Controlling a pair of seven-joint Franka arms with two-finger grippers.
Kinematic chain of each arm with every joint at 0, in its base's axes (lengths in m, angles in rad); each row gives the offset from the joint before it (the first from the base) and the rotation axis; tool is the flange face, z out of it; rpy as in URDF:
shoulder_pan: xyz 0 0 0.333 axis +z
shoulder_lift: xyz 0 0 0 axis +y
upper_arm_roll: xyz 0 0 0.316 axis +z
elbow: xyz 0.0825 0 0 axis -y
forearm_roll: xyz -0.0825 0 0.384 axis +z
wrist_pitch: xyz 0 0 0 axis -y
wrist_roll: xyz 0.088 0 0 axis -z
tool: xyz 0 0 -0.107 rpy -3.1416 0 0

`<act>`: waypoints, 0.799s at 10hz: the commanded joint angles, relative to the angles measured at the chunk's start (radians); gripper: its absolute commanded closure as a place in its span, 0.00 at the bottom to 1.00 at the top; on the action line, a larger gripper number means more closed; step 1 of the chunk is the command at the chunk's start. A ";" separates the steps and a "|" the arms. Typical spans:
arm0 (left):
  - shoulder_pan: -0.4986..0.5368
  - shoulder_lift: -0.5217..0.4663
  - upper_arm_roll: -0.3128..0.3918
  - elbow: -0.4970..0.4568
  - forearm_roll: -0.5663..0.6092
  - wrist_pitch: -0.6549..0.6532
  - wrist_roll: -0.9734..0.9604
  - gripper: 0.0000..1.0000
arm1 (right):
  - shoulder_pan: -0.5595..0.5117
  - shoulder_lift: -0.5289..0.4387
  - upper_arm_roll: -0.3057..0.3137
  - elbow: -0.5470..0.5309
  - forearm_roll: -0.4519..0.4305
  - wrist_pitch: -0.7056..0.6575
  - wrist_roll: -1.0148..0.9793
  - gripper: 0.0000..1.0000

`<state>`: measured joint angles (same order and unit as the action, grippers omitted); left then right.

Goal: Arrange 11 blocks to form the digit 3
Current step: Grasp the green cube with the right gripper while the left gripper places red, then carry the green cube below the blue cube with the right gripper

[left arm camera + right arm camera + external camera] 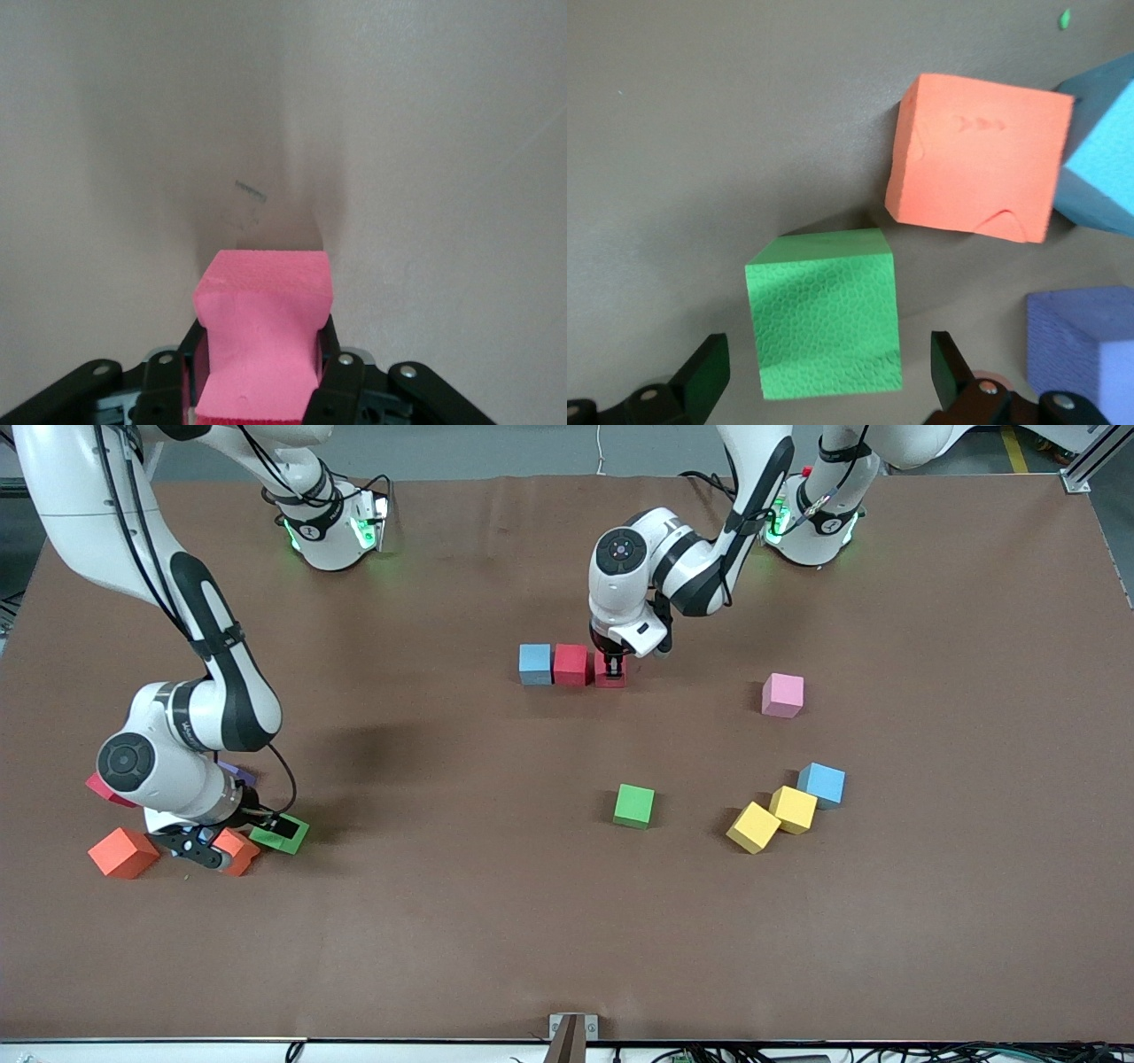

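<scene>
Left gripper point(611, 669) down at the table, clamped on a red cube point(261, 341) set just beside the red block point(570, 664) that touches the blue block point(535, 663): third cube of the first row of the digit 3. Best seated flush against its red neighbour, edges in line, before letting go, then lifted straight up to avoid dragging the row. Right gripper point(217, 849) low over the cluster at the right arm's end of the table, fingers spread either side of a green cube point(826, 323), not yet pinched; worth centring and squaring to its faces, clear of the orange cube point(976, 159) nearby.
</scene>
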<state>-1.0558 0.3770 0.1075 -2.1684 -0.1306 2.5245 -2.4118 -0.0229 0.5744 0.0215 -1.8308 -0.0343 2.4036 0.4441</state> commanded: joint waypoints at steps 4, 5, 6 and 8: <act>-0.027 -0.004 0.008 -0.011 -0.006 0.042 -0.029 0.83 | -0.014 0.045 0.018 0.025 -0.019 0.014 0.001 0.09; -0.030 0.005 0.008 -0.004 -0.006 0.042 -0.036 0.83 | -0.012 0.045 0.018 0.024 -0.021 0.012 -0.002 0.53; -0.033 0.014 0.008 0.005 -0.006 0.043 -0.049 0.83 | -0.008 0.045 0.017 0.025 -0.022 0.012 -0.008 0.76; -0.036 0.023 0.008 0.018 -0.006 0.043 -0.056 0.83 | -0.011 0.042 0.018 0.042 -0.023 -0.001 -0.047 0.98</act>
<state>-1.0795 0.3876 0.1074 -2.1666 -0.1306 2.5572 -2.4491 -0.0227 0.6159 0.0290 -1.8110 -0.0383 2.4186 0.4142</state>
